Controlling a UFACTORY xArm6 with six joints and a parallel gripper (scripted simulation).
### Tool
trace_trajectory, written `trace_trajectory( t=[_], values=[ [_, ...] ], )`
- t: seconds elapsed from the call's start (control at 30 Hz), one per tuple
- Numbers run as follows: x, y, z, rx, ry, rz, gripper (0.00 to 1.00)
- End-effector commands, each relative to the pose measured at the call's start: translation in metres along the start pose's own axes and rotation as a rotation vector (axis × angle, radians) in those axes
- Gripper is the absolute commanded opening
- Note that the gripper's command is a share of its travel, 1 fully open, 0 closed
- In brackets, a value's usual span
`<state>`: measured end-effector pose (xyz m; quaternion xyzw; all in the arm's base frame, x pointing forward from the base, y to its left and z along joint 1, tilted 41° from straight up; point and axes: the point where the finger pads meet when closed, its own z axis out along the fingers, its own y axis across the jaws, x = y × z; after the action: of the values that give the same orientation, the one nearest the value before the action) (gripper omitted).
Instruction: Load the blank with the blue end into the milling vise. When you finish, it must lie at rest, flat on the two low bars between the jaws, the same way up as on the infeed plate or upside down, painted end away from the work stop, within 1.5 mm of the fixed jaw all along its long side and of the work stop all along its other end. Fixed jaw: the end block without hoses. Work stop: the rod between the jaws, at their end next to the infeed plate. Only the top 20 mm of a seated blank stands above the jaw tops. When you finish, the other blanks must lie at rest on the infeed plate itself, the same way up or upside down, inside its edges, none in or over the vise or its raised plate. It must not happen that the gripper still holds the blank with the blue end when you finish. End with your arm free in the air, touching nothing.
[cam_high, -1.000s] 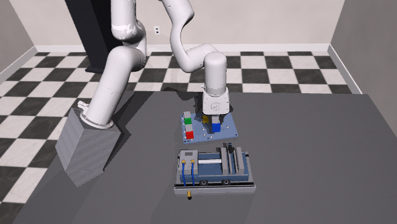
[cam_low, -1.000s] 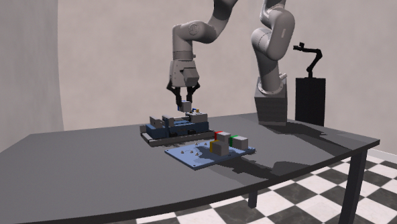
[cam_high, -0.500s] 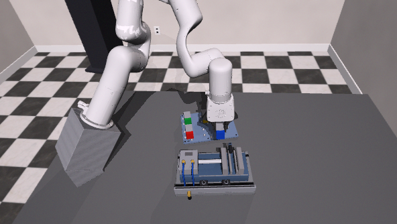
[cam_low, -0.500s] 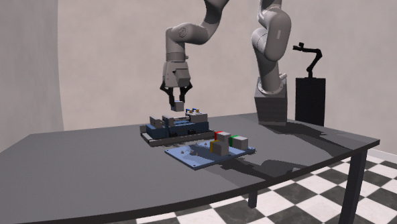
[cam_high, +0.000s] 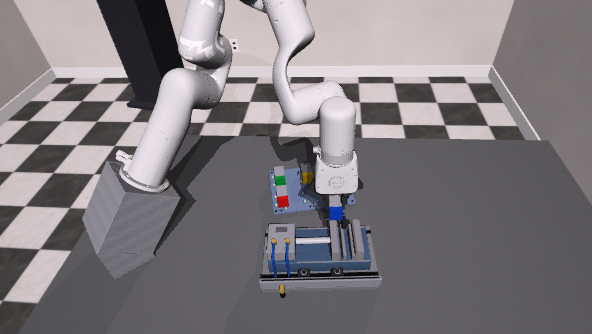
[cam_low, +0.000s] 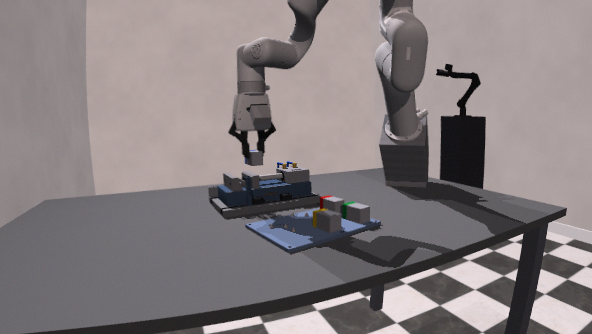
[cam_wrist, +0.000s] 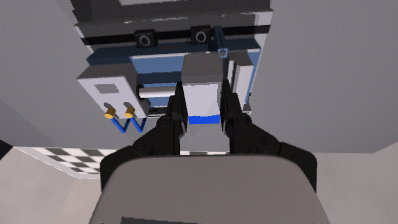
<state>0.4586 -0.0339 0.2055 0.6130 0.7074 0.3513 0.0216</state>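
Observation:
My gripper (cam_high: 335, 206) (cam_low: 253, 150) (cam_wrist: 203, 92) is shut on the blank with the blue end (cam_high: 335, 213) (cam_low: 256, 158) (cam_wrist: 202, 95) and holds it in the air above the milling vise (cam_high: 320, 260) (cam_low: 260, 192) (cam_wrist: 160, 67). The blank hangs over the jaw end of the vise, near the side next to the infeed plate (cam_high: 300, 205) (cam_low: 295, 237). The block with the blue hoses (cam_high: 280, 236) (cam_wrist: 106, 91) is at the vise's left in the top view, and the fixed jaw (cam_high: 357, 237) is at its right. Nothing lies between the jaws.
Three other blanks lie on the infeed plate: green-ended (cam_high: 280, 177) (cam_low: 358, 212), red-ended (cam_high: 283, 199) (cam_low: 331, 202) and yellow-ended (cam_high: 306, 172) (cam_low: 326, 220). The arm's grey pedestal (cam_high: 125, 220) (cam_low: 404, 155) stands at the table's left. A black stand (cam_low: 462, 150) is behind the table.

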Motion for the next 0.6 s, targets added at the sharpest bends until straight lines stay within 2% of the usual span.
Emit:
trace_trajectory(
  t=[0.0,0.23,0.57],
  values=[
    [-0.028,0.013,0.001,-0.001,0.002,-0.002,0.00],
    [-0.028,0.013,0.001,-0.001,0.002,-0.002,0.00],
    [-0.080,0.033,0.004,-0.001,0.002,-0.002,0.00]
  ],
)
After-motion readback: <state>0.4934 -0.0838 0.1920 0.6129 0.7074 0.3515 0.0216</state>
